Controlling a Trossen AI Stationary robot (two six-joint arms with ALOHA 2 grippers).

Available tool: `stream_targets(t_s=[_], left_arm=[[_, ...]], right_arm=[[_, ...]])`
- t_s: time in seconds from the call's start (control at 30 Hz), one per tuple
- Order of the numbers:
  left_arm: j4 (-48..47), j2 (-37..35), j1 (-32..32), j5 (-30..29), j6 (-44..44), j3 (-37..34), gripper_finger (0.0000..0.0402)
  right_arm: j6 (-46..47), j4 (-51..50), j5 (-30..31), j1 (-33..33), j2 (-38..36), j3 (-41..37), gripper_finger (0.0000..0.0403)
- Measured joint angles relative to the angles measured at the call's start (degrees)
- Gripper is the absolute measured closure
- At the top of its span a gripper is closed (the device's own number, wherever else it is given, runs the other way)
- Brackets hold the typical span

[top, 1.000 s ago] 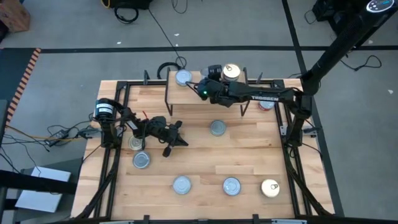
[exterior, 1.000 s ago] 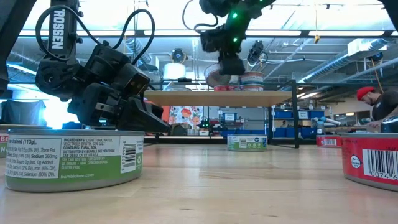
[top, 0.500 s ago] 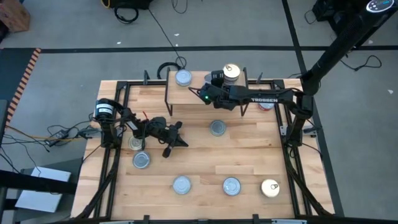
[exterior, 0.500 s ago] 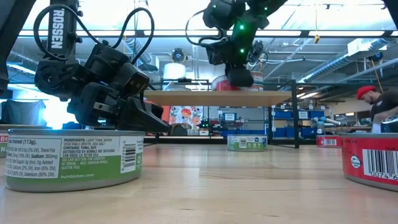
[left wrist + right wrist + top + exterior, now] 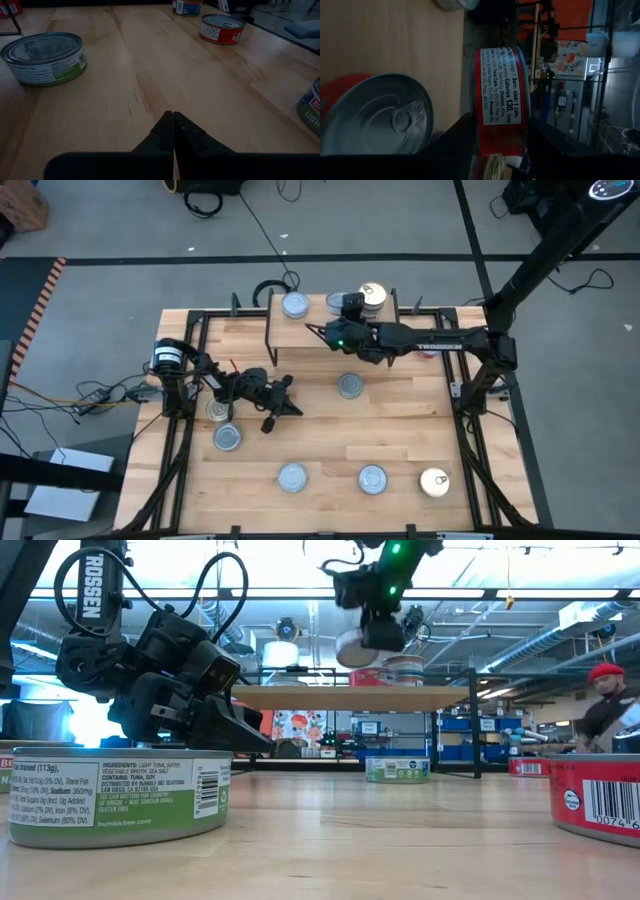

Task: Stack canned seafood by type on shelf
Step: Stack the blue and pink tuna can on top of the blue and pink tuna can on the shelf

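The shelf point(image 5: 330, 325), a light-wood board on black wire legs, stands at the table's far side. On it sit a silver-blue tin point(image 5: 294, 305) and a stack of gold-topped tins point(image 5: 372, 295). My right gripper point(image 5: 322, 330) reaches over the board from the right, shut on a red-labelled tin point(image 5: 499, 100), which hangs a little above the board point(image 5: 350, 697) in the low view. My left gripper point(image 5: 275, 405) rests shut near the table's left, with nothing in it point(image 5: 173, 125). Other tins lie scattered on the tabletop. My right gripper pinches the red-labelled tin between its two fingers point(image 5: 462, 137), one on each flat face, so the label wall point(image 5: 500, 87) faces the wrist camera. The fingers come from the table's right, slanting slightly down. The tin point(image 5: 357, 648) is tilted and clear of the shelf.
Loose tins lie on the table: one in the middle point(image 5: 349, 386), two by the left arm point(image 5: 228, 437), three along the near edge point(image 5: 372, 478), one red at the right point(image 5: 428, 348). A pull-tab tin point(image 5: 375, 120) sits on the board beside the held one.
My right gripper, still shut on the red-labelled tin, dipped close to the shelf board beside the stack, then came up again. It now holds the tin higher above the board and a little nearer the table's right. The left arm kept still.
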Motion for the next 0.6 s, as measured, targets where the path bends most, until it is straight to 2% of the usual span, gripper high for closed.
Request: stream_targets(t_s=[0.3,0.6], left_arm=[[0.0,0.0,0.0,-0.06,0.0,0.0,0.0396],[0.0,0.0,0.0,-0.08,-0.1,0.0,0.0396]], right_arm=[[16.08,-13.2,-3.23,4.76,-1.19,0.03,0.0247],[15.49,-9.71,-2.39,3.4,-0.52,-2.89,0.0247]])
